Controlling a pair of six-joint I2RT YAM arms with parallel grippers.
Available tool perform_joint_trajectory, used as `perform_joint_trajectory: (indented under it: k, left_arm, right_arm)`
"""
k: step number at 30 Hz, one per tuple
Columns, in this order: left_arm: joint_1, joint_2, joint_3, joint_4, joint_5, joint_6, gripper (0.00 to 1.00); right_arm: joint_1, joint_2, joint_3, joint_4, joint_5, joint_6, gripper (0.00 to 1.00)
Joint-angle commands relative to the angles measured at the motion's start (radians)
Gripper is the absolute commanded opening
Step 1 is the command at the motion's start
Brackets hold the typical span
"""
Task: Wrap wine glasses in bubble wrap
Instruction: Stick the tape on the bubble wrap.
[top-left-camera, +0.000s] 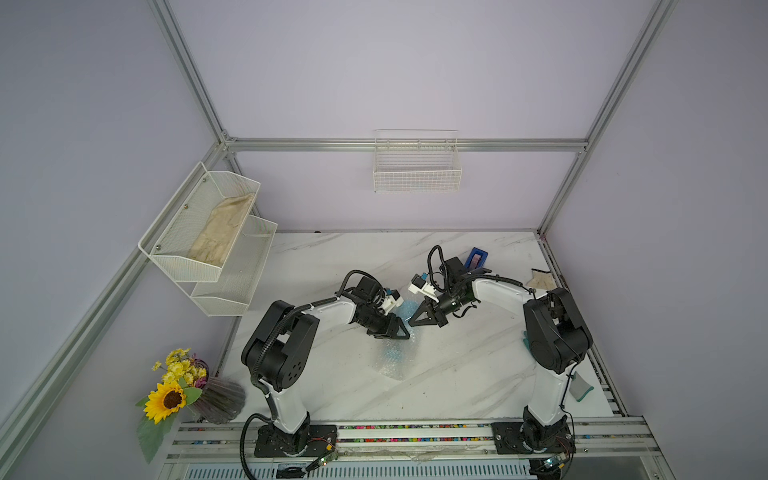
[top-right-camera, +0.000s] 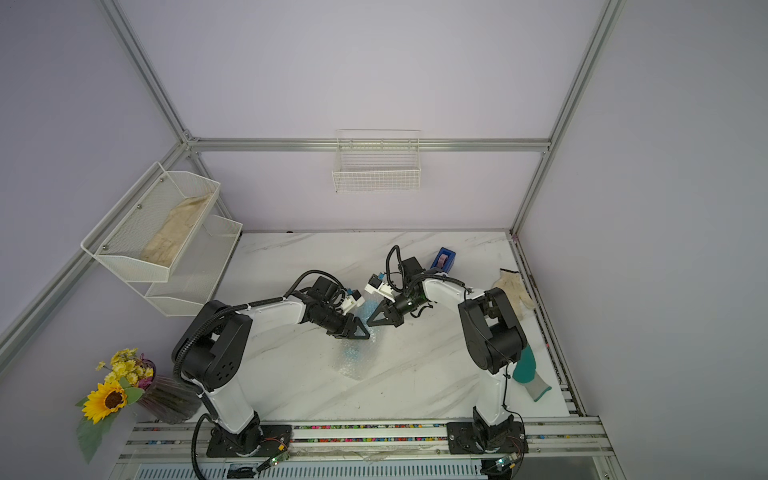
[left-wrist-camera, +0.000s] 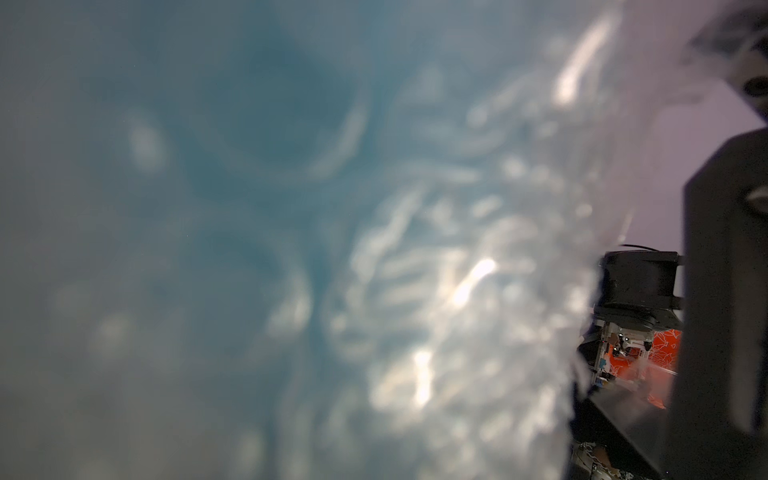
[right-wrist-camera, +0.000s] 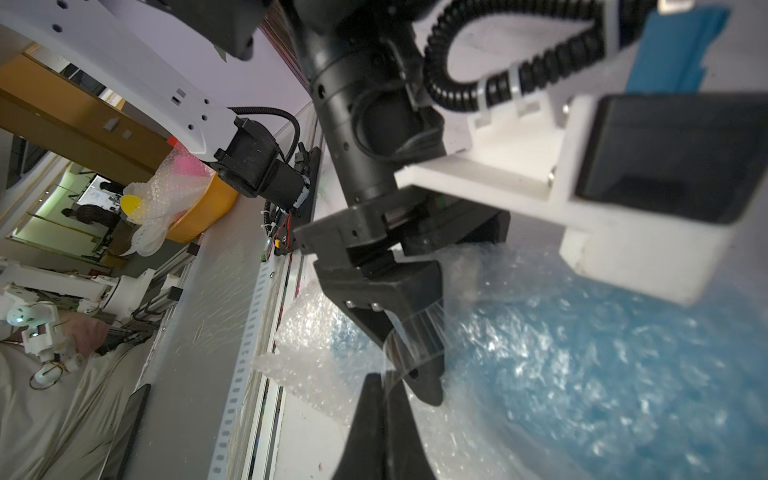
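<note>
One sky-blue goblet (right-wrist-camera: 590, 374) shows, seemingly swathed, through clear bubble wrap (right-wrist-camera: 311, 332).

Lilac walls (top-left-camera: 395, 62); white marble table (top-left-camera: 457, 374); wire basket (top-left-camera: 417, 174) on far wall; mesh shelves (top-left-camera: 183, 232) left.

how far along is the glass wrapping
Done: bubble wrap covers the goblet, blue showing through. In hand: right tool shut on a clear strip at the bundle, left tool beside it. Left: a loose end of wrap lies flat on the table, probably needs closing.
</note>
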Motion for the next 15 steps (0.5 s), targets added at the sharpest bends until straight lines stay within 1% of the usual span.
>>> perform_joint_trajectory:
  k: [1,7,15]
  left_arm:
    - [0.004,-0.001,0.083,-0.002,0.032,0.023,0.51]
    - [0.005,-0.002,0.082,-0.003,0.03,0.023,0.51]
    - [0.004,0.001,0.084,-0.003,0.037,0.023,0.51]
  right_arm:
    - [0.003,0.044,-0.007,-0.05,-0.003,-0.038,0.0]
    - [0.002,0.062,0.011,-0.069,0.032,0.023,0.0]
    - [-0.004,0.085,0.04,-0.077,0.047,0.089,0.0]
